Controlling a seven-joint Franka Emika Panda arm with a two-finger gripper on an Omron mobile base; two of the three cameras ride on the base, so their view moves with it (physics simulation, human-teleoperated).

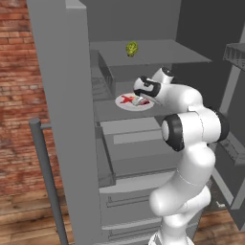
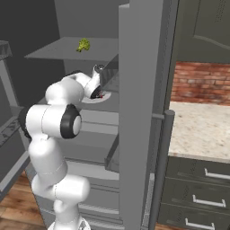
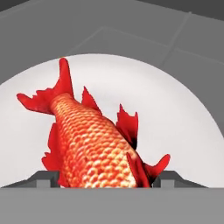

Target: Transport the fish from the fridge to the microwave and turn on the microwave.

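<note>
Hand view: white plate [image 3: 175,109] on grey fridge [image 3: 109,30] shelf

A small yellow-green leafy vegetable [image 1: 132,48] sits alone on an upper grey shelf, toward the back. On the shelf below it, a round white plate [image 1: 122,103] lies flat, its pale rim curving wide in the hand view [image 3: 183,109]. A red brick wall [image 1: 19,95] runs along the left side of the left base view, above a brown wooden plank floor [image 1: 24,225]. In the right base view, a speckled beige stone surface [image 2: 202,130] stretches beneath another stretch of brick [image 2: 200,83]. Under that surface are dark grey cabinet drawers [image 2: 197,193] with pale bar pulls, and a dark panelled upper cabinet [image 2: 206,27] hangs above the brick.
</note>
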